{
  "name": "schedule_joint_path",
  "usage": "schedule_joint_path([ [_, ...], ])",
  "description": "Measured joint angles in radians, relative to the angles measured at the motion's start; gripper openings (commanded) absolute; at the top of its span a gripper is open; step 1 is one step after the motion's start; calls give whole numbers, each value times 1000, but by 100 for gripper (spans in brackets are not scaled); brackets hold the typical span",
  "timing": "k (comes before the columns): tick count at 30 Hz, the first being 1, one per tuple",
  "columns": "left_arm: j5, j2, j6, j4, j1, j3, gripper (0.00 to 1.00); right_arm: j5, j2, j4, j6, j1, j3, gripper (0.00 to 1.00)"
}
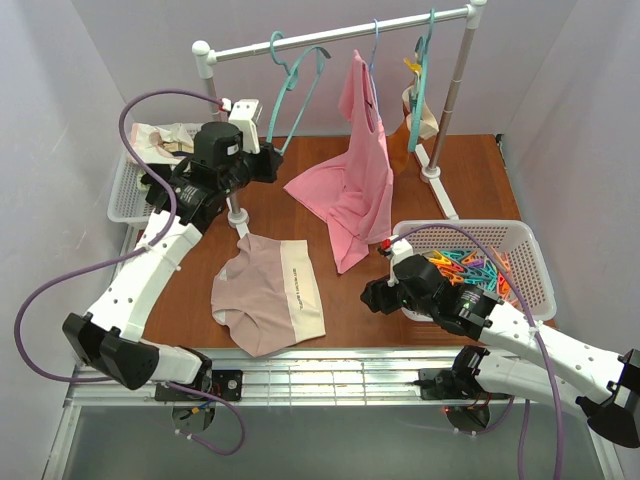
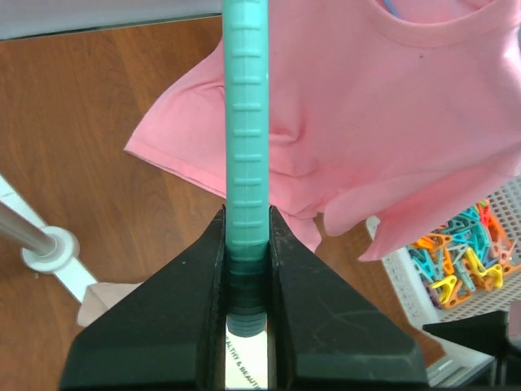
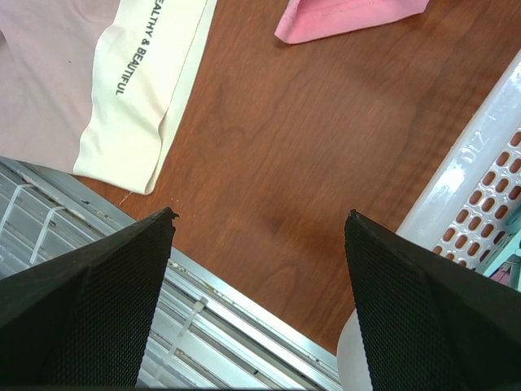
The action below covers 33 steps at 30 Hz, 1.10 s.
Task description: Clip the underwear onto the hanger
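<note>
Up by the rail [image 1: 340, 32] at back-left, the left gripper [image 2: 247, 213] is clamped tight on the hanger [image 2: 246, 122], its teal arm running straight out from the jaws, while the underwear [image 1: 265, 295] lies flat way down front, near the wide-open, empty right gripper [image 3: 261, 215].

Pink top [image 1: 355, 170] hangs (hem on table [image 1: 470, 170]); basket [image 1: 470, 229] holds coloured clips [image 1: 462, 268].

underwear [image 1: 268, 292]: pink-beige, cream strip, flat, lower centre | hanger [image 2: 246, 122]: teal, hanging tilted, upper centre, arm pinched in my left gripper [image 2: 247, 215]
</note>
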Motion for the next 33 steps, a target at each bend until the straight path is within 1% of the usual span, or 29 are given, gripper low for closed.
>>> schedule_joint_path([
  [2, -5, 13, 11, -1, -21, 17, 0, 0, 2, 0, 0, 0, 0, 76],
  [6, -11, 35, 10, -2, -56, 44, 0, 1, 1, 0, 0, 0, 0, 76],
  [10, -54, 65, 19, -4, -98, 75, 0, 2, 2, 0, 0, 0, 1, 76],
  [18, -187, 96, 60, -8, -180, 138, 0, 1, 6, -1, 0, -1, 2, 76],
  [26, -260, 79, 114, 18, -198, 142, 0, -7, 37, -5, -5, -1, 9, 76],
  [30, -274, 45, 114, 21, -206, 103, 0, -8, 68, -32, -18, -1, 67, 77],
  [33, -285, 4, 110, 18, -225, 49, 0, 13, 94, -82, -29, -1, 178, 78],
])
